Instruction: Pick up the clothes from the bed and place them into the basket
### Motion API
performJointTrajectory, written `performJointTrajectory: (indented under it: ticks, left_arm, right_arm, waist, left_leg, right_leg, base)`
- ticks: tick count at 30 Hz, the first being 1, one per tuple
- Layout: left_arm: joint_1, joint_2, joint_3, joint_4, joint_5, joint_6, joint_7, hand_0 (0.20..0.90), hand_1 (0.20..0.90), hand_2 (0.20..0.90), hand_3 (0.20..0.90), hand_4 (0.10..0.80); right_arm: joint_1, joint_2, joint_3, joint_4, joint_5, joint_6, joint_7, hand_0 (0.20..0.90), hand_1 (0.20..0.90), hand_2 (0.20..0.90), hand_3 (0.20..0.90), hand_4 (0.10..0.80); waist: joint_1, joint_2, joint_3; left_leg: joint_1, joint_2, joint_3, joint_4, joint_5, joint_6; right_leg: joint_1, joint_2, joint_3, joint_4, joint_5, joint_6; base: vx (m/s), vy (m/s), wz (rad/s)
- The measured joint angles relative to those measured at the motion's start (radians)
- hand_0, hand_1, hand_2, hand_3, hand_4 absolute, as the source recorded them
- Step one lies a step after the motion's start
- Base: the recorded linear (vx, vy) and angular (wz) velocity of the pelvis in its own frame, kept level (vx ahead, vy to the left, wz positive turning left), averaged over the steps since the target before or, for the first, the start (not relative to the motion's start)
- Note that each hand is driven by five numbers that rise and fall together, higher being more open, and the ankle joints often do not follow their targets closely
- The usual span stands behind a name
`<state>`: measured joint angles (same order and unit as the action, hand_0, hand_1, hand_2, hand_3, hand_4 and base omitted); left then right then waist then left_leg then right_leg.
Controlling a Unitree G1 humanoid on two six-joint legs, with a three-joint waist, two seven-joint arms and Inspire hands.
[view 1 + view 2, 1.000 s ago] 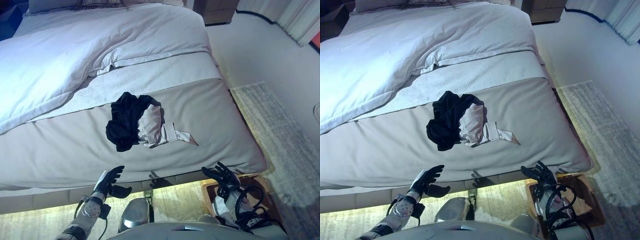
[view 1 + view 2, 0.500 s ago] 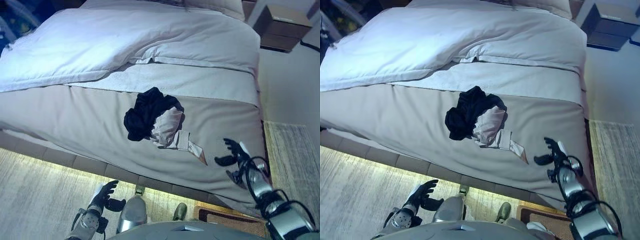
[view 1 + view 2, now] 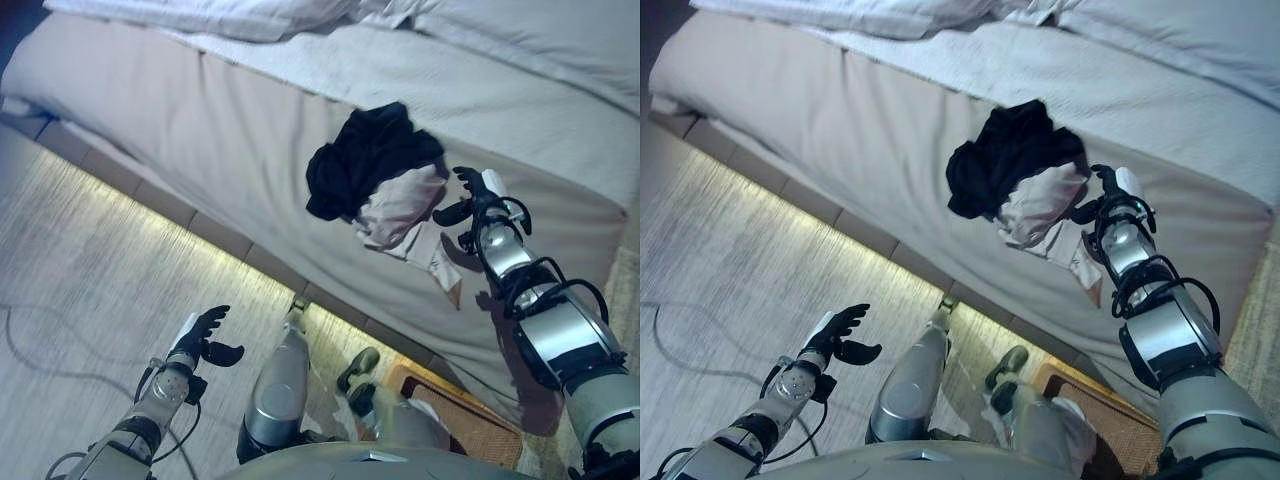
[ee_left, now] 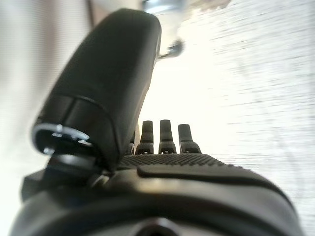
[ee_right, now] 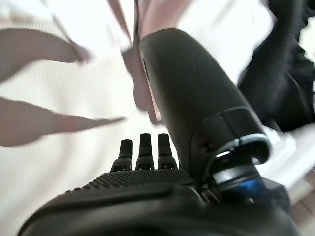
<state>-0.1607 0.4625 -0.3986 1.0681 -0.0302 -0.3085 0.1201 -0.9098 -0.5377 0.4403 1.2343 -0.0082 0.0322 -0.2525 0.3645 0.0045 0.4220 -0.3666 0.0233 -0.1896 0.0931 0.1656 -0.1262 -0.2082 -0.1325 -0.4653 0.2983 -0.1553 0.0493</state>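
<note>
Upper right of the frame, on the grey cover of the bed [image 3: 200, 130], lies the clothes pile: a black garment [image 3: 365, 160] bunched up, with a pale pinkish garment [image 3: 400, 205] tucked against its lower right edge and trailing toward the mattress edge. Right beside that pale cloth, the right hand [image 3: 470, 195] hovers with fingers spread and relaxed, holding nothing; whether a fingertip touches the fabric cannot be told. Its wrist view shows straight fingers over the pale sheet and dark cloth. Down at lower left, the left hand [image 3: 200, 335] hangs over the streaked grey rug, fingers loosely open, empty. At bottom right, a woven basket [image 3: 470, 430] peeks out by the bed.
</note>
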Motion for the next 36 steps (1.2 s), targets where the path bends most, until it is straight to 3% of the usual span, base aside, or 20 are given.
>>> performJointTrajectory:
  ticks: [4,6,9,13,14,15,16,17,19,20,21,22,23,25,27,31,36]
  left_arm:
    - [-0.006,0.004,-0.001,-0.07,-0.031,-0.007,0.011,0.9,0.9,0.9,0.9,0.8]
    - [-0.007,0.005,-0.003,-0.134,-0.054,-0.02,0.02,0.9,0.9,0.9,0.9,0.8]
    - [-0.003,0.017,-0.007,-0.2,-0.098,-0.017,0.039,0.9,0.9,0.9,0.9,0.8]
    - [-0.004,0.023,-0.005,-0.233,-0.137,-0.016,0.044,0.9,0.9,0.9,0.9,0.8]
    - [-0.005,0.022,-0.005,-0.235,-0.143,-0.016,0.041,0.9,0.9,0.9,0.9,0.8]
    - [-0.007,0.022,-0.005,-0.236,-0.147,-0.018,0.036,0.9,0.9,0.9,0.9,0.8]
    - [-0.006,0.022,-0.005,-0.236,-0.147,-0.019,0.031,0.9,0.9,0.9,0.9,0.8]
    - [0.003,0.019,-0.008,-0.236,-0.148,-0.02,0.021,0.9,0.9,0.9,0.9,0.8]
    - [0.03,0.014,-0.007,-0.235,-0.156,-0.02,0.016,0.9,0.9,0.9,0.9,0.8]
    - [0.028,0.018,0.001,-0.243,-0.167,-0.023,0.014,0.9,0.9,0.9,0.9,0.8]
    - [0.025,0.018,0.003,-0.255,-0.169,-0.028,0.011,0.9,0.9,0.9,0.9,0.8]
    - [0.033,0.012,0.002,-0.255,-0.168,-0.027,0.007,0.9,0.9,0.9,0.9,0.8]
    - [0.056,0.011,0.002,-0.258,-0.168,-0.027,0.007,0.9,0.9,0.9,0.9,0.8]
    - [0.049,0.005,0.004,-0.252,-0.17,-0.028,0.007,0.9,0.9,0.9,0.9,0.8]
    - [0.057,0.017,0.004,-0.259,-0.175,-0.046,0.008,0.9,0.9,0.9,0.9,0.8]
    - [0.064,0.017,0.004,-0.259,-0.177,-0.047,0.007,0.9,0.9,0.9,0.9,0.8]
    - [0.074,0.01,0.003,-0.251,-0.164,-0.048,0.007,0.9,0.9,0.9,0.9,0.8]
  right_arm:
    - [-0.084,-0.01,0.008,0.021,0.042,0.07,-0.012,0.9,0.9,0.9,0.9,0.8]
    - [-0.117,-0.038,0.009,0.019,0.046,0.07,-0.03,0.9,0.9,0.9,0.9,0.8]
    - [-0.161,-0.087,0.026,0.007,0.049,0.047,-0.044,0.9,0.9,0.9,0.9,0.8]
    - [-0.18,-0.123,0.028,-0.03,0.075,-0.032,-0.032,0.9,0.9,0.9,0.9,0.8]
    - [-0.191,-0.124,0.028,-0.032,0.087,-0.054,-0.034,0.9,0.9,0.9,0.9,0.8]
    - [-0.197,-0.129,0.023,-0.036,0.096,-0.077,-0.044,0.827,0.827,0.827,0.815,0.715]
    - [-0.198,-0.131,0.011,-0.039,0.108,-0.09,-0.049,0.467,0.467,0.467,0.395,0.295]
    - [-0.197,-0.133,-0.002,-0.041,0.123,-0.106,-0.05,0.3,0.3,0.3,0.2,0.1]
    - [-0.196,-0.134,-0.012,-0.046,0.162,-0.138,-0.056,0.3,0.3,0.3,0.2,0.1]
    - [-0.19,-0.141,-0.035,-0.052,0.179,-0.148,-0.071,0.3,0.3,0.3,0.2,0.1]
    - [-0.183,-0.148,-0.078,-0.056,0.191,-0.161,-0.088,0.3,0.3,0.3,0.2,0.1]
    - [-0.179,-0.146,-0.092,-0.058,0.203,-0.165,-0.102,0.3,0.3,0.3,0.2,0.1]
    - [-0.168,-0.141,-0.091,-0.071,0.213,-0.167,-0.103,0.3,0.3,0.3,0.2,0.1]
    - [-0.14,-0.151,-0.104,-0.079,0.227,-0.181,-0.107,0.3,0.3,0.3,0.2,0.1]
    - [-0.11,-0.148,-0.116,-0.08,0.242,-0.18,-0.103,0.3,0.3,0.3,0.2,0.1]
    - [-0.091,-0.145,-0.119,-0.079,0.244,-0.18,-0.093,0.3,0.3,0.3,0.2,0.1]
    - [-0.083,-0.149,-0.129,-0.081,0.271,-0.184,-0.093,0.3,0.3,0.3,0.2,0.1]
  waist:
    - [0.007,0.026,0.068]
    - [0.009,0.055,0.1]
    - [-0.002,0.063,0.106]
    - [-0.03,0.083,0.112]
    - [-0.041,0.084,0.113]
    - [-0.052,0.087,0.114]
    - [-0.059,0.088,0.115]
    - [-0.063,0.097,0.12]
    - [-0.051,0.114,0.121]
    - [-0.064,0.11,0.12]
    - [-0.09,0.11,0.121]
    - [-0.087,0.112,0.123]
    - [-0.068,0.119,0.121]
    - [-0.08,0.119,0.126]
    - [-0.085,0.12,0.126]
    - [-0.076,0.12,0.125]
    - [-0.064,0.117,0.123]
  left_leg:
    - [-0.096,-0.06,0.003,0.089,-0.003,0.027]
    - [-0.159,-0.087,0.014,0.155,-0.028,0.045]
    - [-0.27,-0.122,0.046,0.286,-0.069,0.066]
    - [-0.369,-0.124,0.068,0.387,-0.113,0.075]
    - [-0.389,-0.123,0.073,0.385,-0.125,0.063]
    - [-0.405,-0.12,0.08,0.378,-0.134,0.05]
    - [-0.416,-0.12,0.087,0.396,-0.147,0.055]
    - [-0.439,-0.122,0.098,0.474,-0.182,0.105]
    - [-0.439,-0.097,0.101,0.46,-0.179,0.081]
    - [-0.435,-0.099,0.111,0.422,-0.184,0.048]
    - [-0.455,-0.118,0.116,0.467,-0.211,0.064]
    - [-0.462,-0.119,0.117,0.648,-0.257,0.118]
    - [-0.384,-0.103,0.105,0.643,-0.315,0.104]
    - [-0.353,-0.114,0.121,0.582,-0.304,0.086]
    - [-0.305,-0.112,0.123,0.538,-0.278,0.097]
    - [-0.215,-0.104,0.116,0.441,-0.244,0.091]
    - [-0.072,-0.07,0.114,0.274,-0.161,0.088]
  right_leg:
    - [-0.137,-0.089,0.022,0.195,-0.065,-0.001]
    - [-0.21,-0.13,0.047,0.286,-0.092,-0.007]
    - [-0.337,-0.181,0.103,0.432,-0.141,-0.014]
    - [-0.441,-0.188,0.151,0.53,-0.161,-0.028]
    - [-0.471,-0.18,0.169,0.538,-0.162,-0.029]
    - [-0.495,-0.174,0.189,0.536,-0.165,-0.035]
    - [-0.506,-0.182,0.192,0.537,-0.165,-0.037]
    - [-0.512,-0.192,0.193,0.557,-0.165,-0.037]
    - [-0.524,-0.157,0.212,0.585,-0.164,-0.036]
    - [-0.527,-0.151,0.22,0.576,-0.171,-0.054]
    - [-0.521,-0.17,0.222,0.537,-0.168,-0.07]
    - [-0.519,-0.178,0.229,0.538,-0.168,-0.069]
    - [-0.511,-0.158,0.237,0.542,-0.164,-0.062]
    - [-0.481,-0.16,0.243,0.508,-0.155,-0.048]
    - [-0.425,-0.153,0.236,0.458,-0.153,-0.044]
    - [-0.338,-0.129,0.227,0.361,-0.118,-0.033]
    - [-0.184,-0.094,0.178,0.157,0.024,-0.018]
  base:
    - [-0.123,0.154,0.14]
    - [-0.126,0.216,0.04]
    - [-0.078,0.161,-0.06]
    - [-0.025,0.135,-0.09]
    - [-0.001,0.081,0.11]
    - [0.007,0.056,0.17]
    - [0.009,0.027,0.08]
    - [0.013,0.011,-0.26]
    - [0.036,-0.008,-0.31]
    - [0.052,-0.013,0.46]
    - [0.061,-0.011,0.51]
    - [0.07,-0.016,-0.01]
    - [0.058,-0.019,-0.4]
    - [0.043,-0.034,-0.05]
    - [0.066,-0.067,0.12]
    - [0.061,-0.098,-0.01]
    - [-0.015,-0.051,-0.05]
